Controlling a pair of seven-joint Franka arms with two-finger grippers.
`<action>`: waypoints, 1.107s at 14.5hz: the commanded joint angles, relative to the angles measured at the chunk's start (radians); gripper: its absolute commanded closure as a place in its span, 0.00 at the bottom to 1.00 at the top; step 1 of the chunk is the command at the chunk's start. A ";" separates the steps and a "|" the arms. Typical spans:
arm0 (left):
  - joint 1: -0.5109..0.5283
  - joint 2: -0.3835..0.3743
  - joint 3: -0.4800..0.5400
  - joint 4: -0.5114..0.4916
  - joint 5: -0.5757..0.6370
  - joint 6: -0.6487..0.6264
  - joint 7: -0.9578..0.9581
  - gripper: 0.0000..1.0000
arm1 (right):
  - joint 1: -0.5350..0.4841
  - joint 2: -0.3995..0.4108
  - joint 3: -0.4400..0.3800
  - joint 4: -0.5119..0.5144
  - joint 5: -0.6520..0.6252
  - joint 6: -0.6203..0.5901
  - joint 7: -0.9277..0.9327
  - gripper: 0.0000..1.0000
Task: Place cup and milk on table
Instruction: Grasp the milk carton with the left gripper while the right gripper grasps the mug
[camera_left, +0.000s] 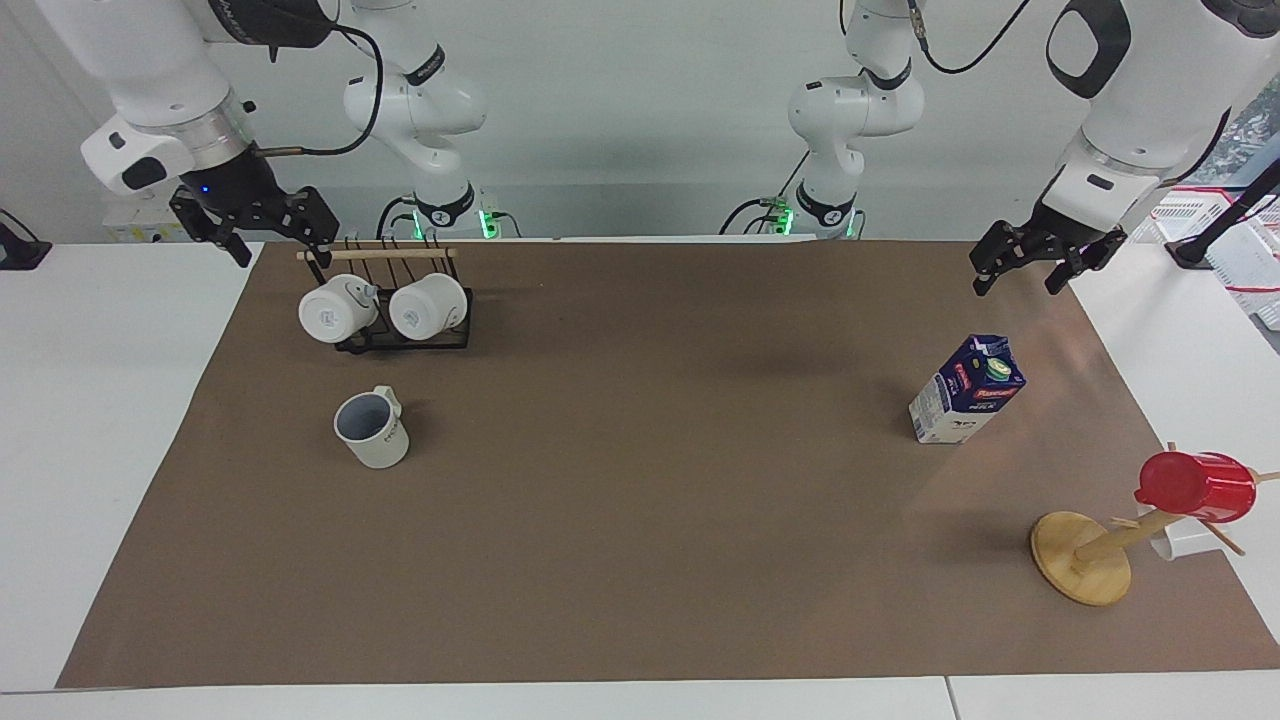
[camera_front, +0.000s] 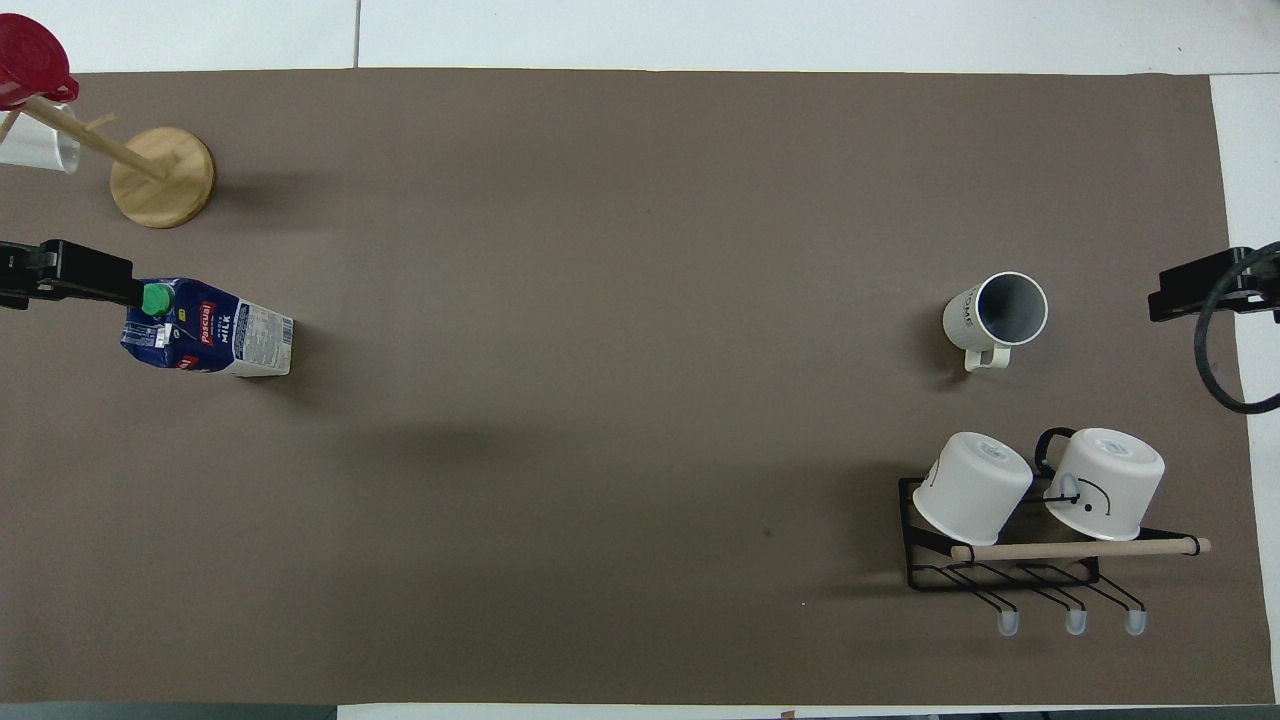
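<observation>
The cup (camera_left: 372, 430) stands upright on the brown paper sheet (camera_left: 640, 520) of the white table (camera_left: 90, 420), farther from the robots than the mug rack. It also shows in the overhead view (camera_front: 995, 312). The milk (camera_left: 967, 390) stands upright on the paper toward the left arm's end; in the overhead view its green cap shows (camera_front: 208, 328). My left gripper (camera_left: 1018, 283) is open and empty, raised over the paper's edge beside the milk, apart from it. My right gripper (camera_left: 280, 247) is open and empty, raised over the paper's edge by the rack.
A black wire rack (camera_left: 400, 340) with a wooden bar holds two white mugs (camera_left: 330, 310). A wooden mug tree (camera_left: 1082, 558) carries a red plastic cup (camera_left: 1195, 487) and a white cup at the left arm's end.
</observation>
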 joint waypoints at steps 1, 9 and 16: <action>0.006 -0.018 0.005 -0.029 -0.012 0.021 0.037 0.00 | -0.009 -0.009 0.002 -0.014 0.007 0.011 -0.007 0.00; 0.017 -0.032 0.012 -0.182 -0.017 0.205 0.053 0.00 | -0.009 -0.019 0.002 -0.059 0.005 0.085 -0.024 0.00; 0.057 0.005 0.010 -0.305 -0.017 0.397 0.050 0.00 | -0.062 0.057 -0.001 -0.222 0.020 0.358 -0.439 0.00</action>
